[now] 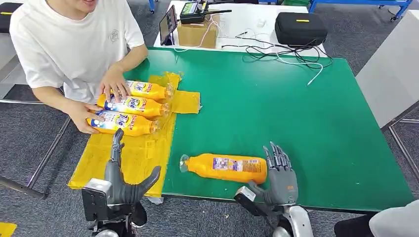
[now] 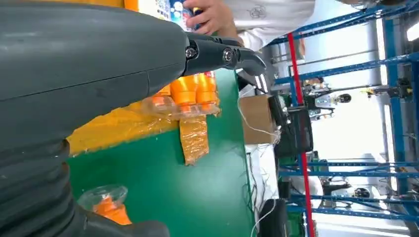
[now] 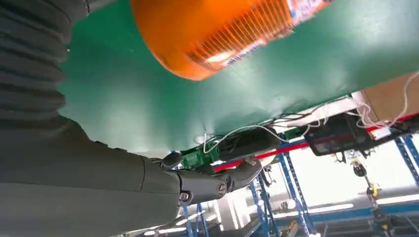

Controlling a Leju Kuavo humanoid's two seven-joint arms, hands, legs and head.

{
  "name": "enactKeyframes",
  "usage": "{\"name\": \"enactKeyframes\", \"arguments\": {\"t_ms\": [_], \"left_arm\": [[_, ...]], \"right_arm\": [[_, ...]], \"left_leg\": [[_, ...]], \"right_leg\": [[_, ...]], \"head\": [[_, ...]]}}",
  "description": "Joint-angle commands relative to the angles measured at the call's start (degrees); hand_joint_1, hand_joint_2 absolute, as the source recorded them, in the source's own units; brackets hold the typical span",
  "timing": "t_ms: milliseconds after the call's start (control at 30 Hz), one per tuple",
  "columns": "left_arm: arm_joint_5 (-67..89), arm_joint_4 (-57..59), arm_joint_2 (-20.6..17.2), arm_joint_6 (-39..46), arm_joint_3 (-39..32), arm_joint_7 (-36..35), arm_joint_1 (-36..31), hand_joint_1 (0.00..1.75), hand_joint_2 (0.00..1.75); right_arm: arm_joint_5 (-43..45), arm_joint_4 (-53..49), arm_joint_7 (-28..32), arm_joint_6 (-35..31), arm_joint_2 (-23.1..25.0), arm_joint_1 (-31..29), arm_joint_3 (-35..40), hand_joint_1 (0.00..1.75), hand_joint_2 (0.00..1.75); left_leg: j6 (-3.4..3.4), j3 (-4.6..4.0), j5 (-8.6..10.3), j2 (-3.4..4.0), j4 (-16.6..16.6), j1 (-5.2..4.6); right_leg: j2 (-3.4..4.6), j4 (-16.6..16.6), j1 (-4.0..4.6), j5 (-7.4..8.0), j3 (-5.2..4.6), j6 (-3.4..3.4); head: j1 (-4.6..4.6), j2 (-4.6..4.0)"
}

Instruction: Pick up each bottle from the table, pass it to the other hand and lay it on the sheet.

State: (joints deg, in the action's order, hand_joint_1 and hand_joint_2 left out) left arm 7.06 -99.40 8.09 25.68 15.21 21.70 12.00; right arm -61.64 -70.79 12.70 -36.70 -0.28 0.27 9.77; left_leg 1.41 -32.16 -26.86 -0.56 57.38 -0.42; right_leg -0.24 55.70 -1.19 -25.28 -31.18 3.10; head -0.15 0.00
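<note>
Three bottles [image 1: 129,105] lying on sheet [image 1: 121,160]; fourth bottle [image 1: 226,167] waiting on bench [image 1: 276,108]. Right hand [image 1: 279,175] spread beside it, left hand [image 1: 123,180] spread, both holding nothing.

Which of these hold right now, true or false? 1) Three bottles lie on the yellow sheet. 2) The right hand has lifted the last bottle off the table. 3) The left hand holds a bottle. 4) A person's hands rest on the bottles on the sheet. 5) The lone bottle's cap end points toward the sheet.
1) True: three bottles lie side by side on the yellow sheet.
2) False: the lone bottle lies on the green table; the right hand is at its base end, fingers apart.
3) False: the left hand is open over the sheet, holding nothing.
4) True: the person's hands rest on those bottles.
5) True: its cap end points toward the sheet.
</note>
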Motion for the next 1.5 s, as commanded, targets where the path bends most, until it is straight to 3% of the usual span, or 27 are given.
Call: {"name": "enactKeyframes", "arguments": {"t_ms": [33, 267, 433, 633, 767, 1100, 1133, 1167, 1200, 1267, 1500], "left_arm": [[-0.46, 6.88, 0.59, -1.45, -1.86, -2.6, -1.62, 0.0, 1.75], [0.09, 7.79, 0.63, -3.03, -1.69, -4.16, -3.15, 0.0, 1.75], [0.73, 7.79, 0.41, -3.32, -1.35, -4.31, -3.34, 0.0, 1.75], [1.48, 9.16, -0.09, -4.65, -0.75, -5.21, -6.07, 0.0, 1.75], [1.01, 9.44, -0.01, -6.06, -3.26, -5.92, -8.75, 0.0, 1.75], [0.99, 9.42, 0.13, -6.24, -3.58, -6.0, -8.92, 0.0, 1.75], [1.02, 9.53, 0.21, -6.29, -3.59, -5.99, -8.91, 0.0, 1.75], [1.26, 9.71, 0.21, -6.55, -3.7, -5.96, -9.14, 0.0, 1.75], [1.34, 9.89, 0.17, -6.98, -3.78, -6.1, -9.35, 0.0, 1.75], [1.5, 10.67, 0.31, -7.56, -3.73, -6.16, -9.95, 0.0, 1.75], [1.98, 12.58, 0.18, -7.91, -3.07, -5.75, -11.25, 0.0, 1.75]], "right_arm": [[-1.31, 10.99, -4.55, 6.29, -1.81, -7.81, 4.84, 0.0, 1.75], [-0.92, 18.44, -6.75, 13.56, -0.26, -15.01, 8.16, 0.0, 1.75], [-0.38, 20.04, -7.57, 15.07, -0.25, -16.25, 9.34, 0.0, 1.75], [0.67, 27.98, -10.07, 18.5, 2.27, -22.72, 11.91, 0.0, 1.75], [0.06, 34.1, -13.62, 24.52, 3.01, -27.84, 15.4, 0.0, 1.75], [-0.11, 34.82, -13.81, 25.09, 3.08, -28.45, 15.86, 0.0, 1.75], [-0.33, 34.96, -13.8, 25.26, 3.02, -28.64, 16.24, 0.51, 1.75], [-0.77, 35.43, -14.03, 25.88, 2.99, -29.19, 17.22, 1.38, 1.75], [-0.79, 36.0, -14.21, 26.65, 3.04, -29.77, 17.9, 1.64, 1.75], [-0.58, 37.02, -14.29, 28.26, 2.88, -30.77, 18.96, 1.75, 1.75], [1.1, 41.04, -15.2, 32.26, 2.61, -32.09, 20.63, 1.75, 1.75]], "left_leg": [[-0.11, 0.13, -0.02, 0.19, -0.05, 0.09], [-0.13, 0.01, 0.03, 0.27, -0.01, 0.08], [-0.11, 0.08, 0.01, 0.16, -0.03, 0.07], [-0.1, 0.07, 0.01, 0.23, 0.0, 0.07], [-0.12, 0.08, 0.07, 0.22, -0.02, 0.08], [-0.14, 0.26, 0.13, 0.29, -0.03, 0.12], [-0.1, 0.27, 0.12, 0.27, -0.03, 0.09], [-0.12, 0.27, 0.12, 0.3, -0.02, 0.12], [-0.09, 0.3, 0.11, 0.31, -0.03, 0.07], [-0.09, 0.27, 0.12, 0.33, -0.01, 0.07], [-0.11, 0.36, 0.18, 0.25, -0.03, 0.11]], "right_leg": [[0.16, -0.1, 0.1, 0.06, 0.1, -0.15], [0.23, -0.05, 0.09, 0.12, -0.04, -0.18], [0.14, -0.06, 0.08, 0.07, 0.04, -0.12], [0.2, -0.01, 0.08, 0.09, 0.01, -0.11], [0.16, -0.02, 0.08, 0.13, 0.01, -0.13], [0.17, -0.05, 0.13, 0.23, 0.14, -0.26], [0.16, -0.04, 0.1, 0.21, 0.16, -0.23], [0.18, -0.05, 0.13, 0.23, 0.17, -0.26], [0.19, -0.02, 0.08, 0.21, 0.17, -0.22], [0.21, 0.0, 0.08, 0.22, 0.14, -0.21], [0.12, -0.07, 0.12, 0.27, 0.23, -0.25]], "head": [[0.0, 0.0], [0.02, 0.0], [0.0, 0.02], [0.0, 0.02], [0.0, 0.0], [0.02, 0.0], [0.02, 0.0], [0.02, 0.0], [0.0, 0.02], [0.02, 0.0], [0.0, 0.0]]}}
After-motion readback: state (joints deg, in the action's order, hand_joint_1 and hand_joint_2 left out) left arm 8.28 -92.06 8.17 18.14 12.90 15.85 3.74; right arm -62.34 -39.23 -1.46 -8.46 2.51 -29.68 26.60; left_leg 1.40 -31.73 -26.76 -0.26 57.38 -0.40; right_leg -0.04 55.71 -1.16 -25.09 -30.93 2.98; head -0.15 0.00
